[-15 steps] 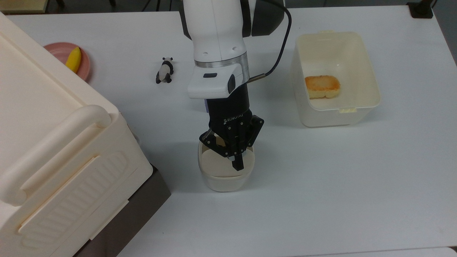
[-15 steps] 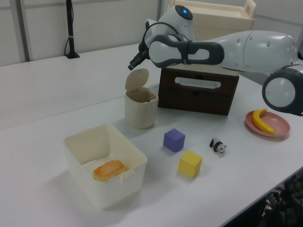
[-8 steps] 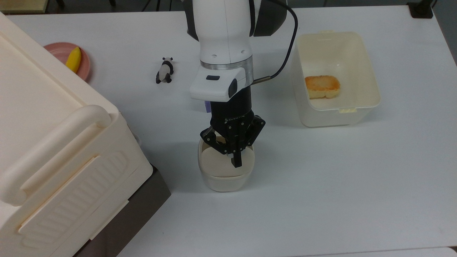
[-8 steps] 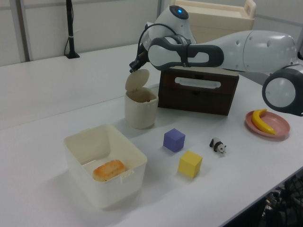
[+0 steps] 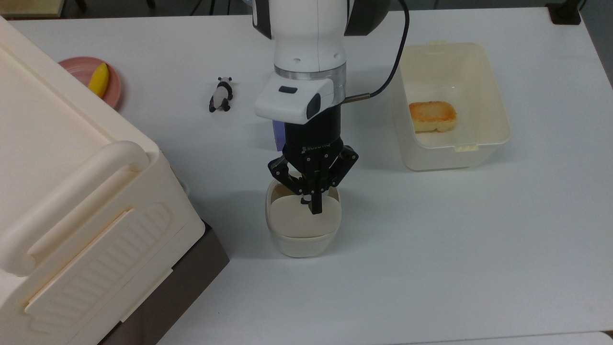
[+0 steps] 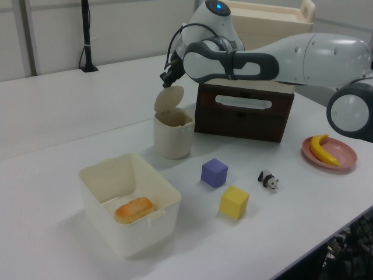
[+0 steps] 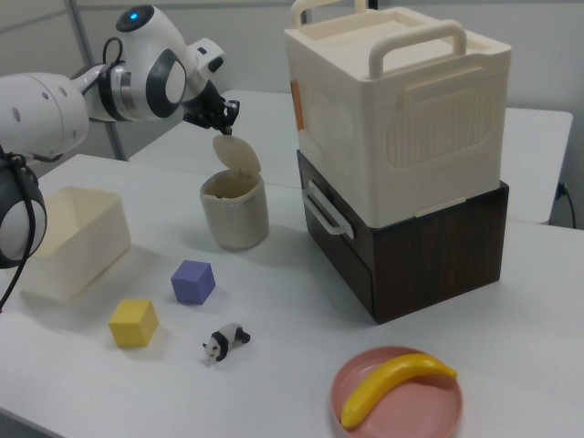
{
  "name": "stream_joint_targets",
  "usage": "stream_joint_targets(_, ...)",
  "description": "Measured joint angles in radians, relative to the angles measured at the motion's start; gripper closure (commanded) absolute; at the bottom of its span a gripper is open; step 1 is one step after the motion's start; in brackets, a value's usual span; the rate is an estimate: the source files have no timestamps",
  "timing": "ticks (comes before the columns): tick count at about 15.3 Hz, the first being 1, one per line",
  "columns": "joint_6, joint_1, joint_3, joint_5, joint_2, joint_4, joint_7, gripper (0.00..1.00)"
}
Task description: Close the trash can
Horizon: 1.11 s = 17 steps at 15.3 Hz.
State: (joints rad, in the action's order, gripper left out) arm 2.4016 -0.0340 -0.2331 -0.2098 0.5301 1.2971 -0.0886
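Since a second ago the arm [image 6: 303, 55] has pulled back toward 12 o'clock in the top view, so the gripper [image 5: 313, 203] now sits over the lid's free edge instead of its middle; nothing else has shifted.

On the white table [image 5: 431, 249], the ribbed box [image 7: 397, 109] is the largest thing, stacked on a dark brown drawer unit [image 7: 429, 255] and lying at 9 o'clock of the top view. The arm reaches in from 12 o'clock of the top view, wrist pointing down. A lidless tub [image 5: 493, 120] stands at 2 o'clock of the top view with a browned piece of bread [image 5: 432, 116] inside it.

The trash can [image 5: 302, 242] stands near the middle of the table, just beside the drawer unit and well apart from the tub. Its lid [image 6: 168, 100] stands raised and tilted on its hinge, the can's mouth open beneath it. The gripper's fingers are drawn together with no visible gap and hold nothing; their tips sit at the lid's top edge, whether touching I cannot tell.

A pink plate [image 7: 365, 397] carries a banana [image 7: 394, 381] at 5 o'clock of the right view. A purple cube [image 6: 214, 172], a yellow cube [image 6: 234, 202] and a little panda [image 6: 268, 179] lie well apart from the can.
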Motion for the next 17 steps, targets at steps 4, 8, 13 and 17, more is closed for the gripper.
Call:
stream_joint_targets(4, -0.027, 0.0, 0.0, -0.004, -0.019, 0.0, 0.01, 1.0)
stream_joint_targets(8, -0.041, -0.003, 0.001, -0.011, -0.02, 0.007, 0.014, 1.0)
stream_joint_targets(13, -0.067, -0.002, 0.002, -0.012, -0.02, 0.015, 0.022, 1.0)
stream_joint_targets(17, -0.12, -0.001, 0.002, -0.046, -0.02, 0.015, 0.097, 1.0)
